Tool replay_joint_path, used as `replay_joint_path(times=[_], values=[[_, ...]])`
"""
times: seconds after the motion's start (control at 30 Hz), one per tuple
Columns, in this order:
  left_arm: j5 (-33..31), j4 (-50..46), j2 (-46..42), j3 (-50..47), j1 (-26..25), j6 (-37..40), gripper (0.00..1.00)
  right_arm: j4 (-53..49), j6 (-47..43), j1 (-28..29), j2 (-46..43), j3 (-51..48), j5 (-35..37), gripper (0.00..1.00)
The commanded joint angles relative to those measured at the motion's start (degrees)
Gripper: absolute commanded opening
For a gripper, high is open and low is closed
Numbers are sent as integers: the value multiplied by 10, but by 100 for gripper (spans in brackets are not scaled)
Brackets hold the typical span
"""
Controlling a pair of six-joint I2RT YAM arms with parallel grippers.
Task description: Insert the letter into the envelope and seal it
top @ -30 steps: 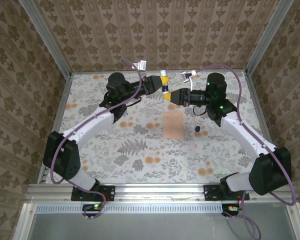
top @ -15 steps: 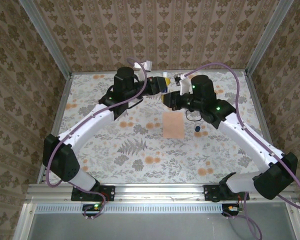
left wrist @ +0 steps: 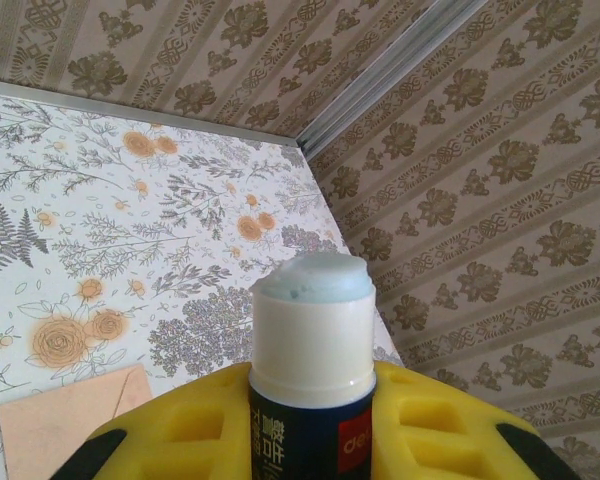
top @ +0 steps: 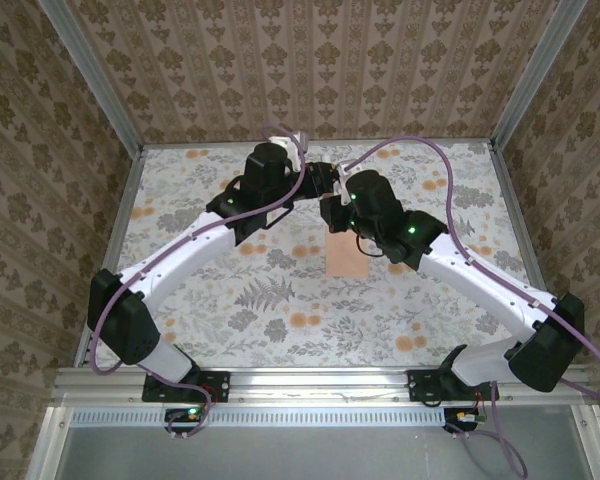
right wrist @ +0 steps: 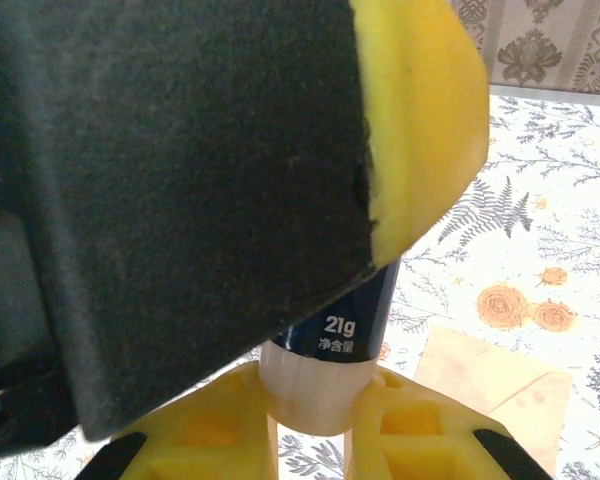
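Envelope (top: 342,262) lay flat in the middle of the flowered table (top: 230,300), and the two grippers met in the air above its far edge. We judged the sealing step to be in hand. The left gripper (left wrist: 310,425) was clamped round the dark body of a glue stick (left wrist: 310,340) whose pale tip was bare. The right gripper (right wrist: 315,425) pinched the white base of the same stick. With the glue out, we took the letter to be inside already. The next move, as we saw it, called for the right gripper to let go and turn back to grip and twist the base again while the left held the stick. The right arm hung over the envelope's far corner, and we could not tell how the flap lay. Patterned walls stood close behind.
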Motion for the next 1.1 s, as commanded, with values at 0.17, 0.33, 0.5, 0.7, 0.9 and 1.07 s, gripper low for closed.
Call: replay_joint_path(times=[0.17, 0.33, 0.5, 0.7, 0.9, 1.07], values=[[205, 211, -28, -92, 36, -85, 0, 3, 37, -93, -30, 31, -287, 50], [292, 302, -39, -120, 84, -102, 0, 12, 97, -240, -75, -7, -553, 68], [342, 357, -37, -118, 99, -112, 0, 137, 176, -324, -94, -67, -713, 70], [371, 473, -14, -113, 91, -172, 0, 307, 253, -319, -65, -118, -752, 69], [364, 539, 11, -110, 85, -219, 0, 370, 263, -292, -39, -122, -731, 68], [354, 549, 23, -109, 79, -229, 0, 417, 274, -264, -23, -112, -723, 66]])
